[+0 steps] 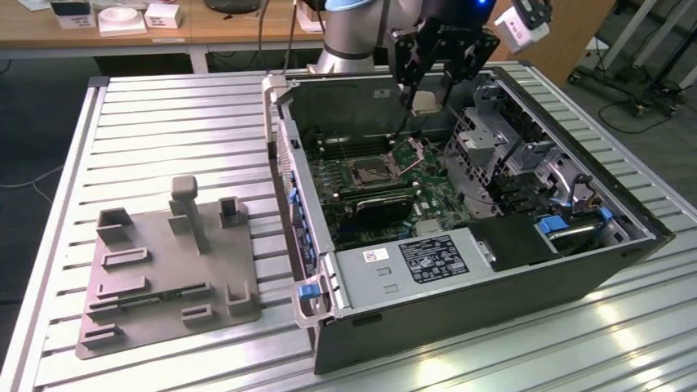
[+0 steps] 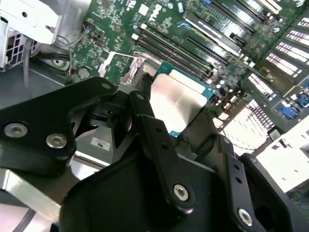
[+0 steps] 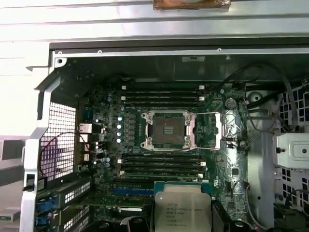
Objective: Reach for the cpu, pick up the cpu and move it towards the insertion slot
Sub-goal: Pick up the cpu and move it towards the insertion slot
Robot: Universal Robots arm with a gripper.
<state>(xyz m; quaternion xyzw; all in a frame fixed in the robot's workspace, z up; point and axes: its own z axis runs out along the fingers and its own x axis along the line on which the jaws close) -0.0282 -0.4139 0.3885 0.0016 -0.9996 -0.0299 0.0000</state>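
My gripper (image 1: 427,91) hangs over the back of the open computer case (image 1: 610,269), shut on the cpu (image 1: 423,102). The cpu is a flat square chip with a silvery top and a pale rim, held by its edges. The second wrist view shows its metal top (image 2: 186,96) between the black fingers (image 2: 145,96). In the first wrist view the cpu (image 3: 182,208) sits at the picture's edge, apart from the insertion slot (image 3: 167,129). The insertion slot (image 1: 376,170) lies below and toward the exterior view's left of the chip, its hinged plate (image 1: 414,151) raised and its dark centre uncovered.
A grey plastic tray (image 1: 163,261) with raised blocks lies on the slatted metal table (image 1: 163,122), at the exterior view's left of the case. Long black memory slots (image 3: 161,94) flank the socket. A metal drive cage (image 1: 512,155) and a power supply (image 1: 430,260) stand inside the case.
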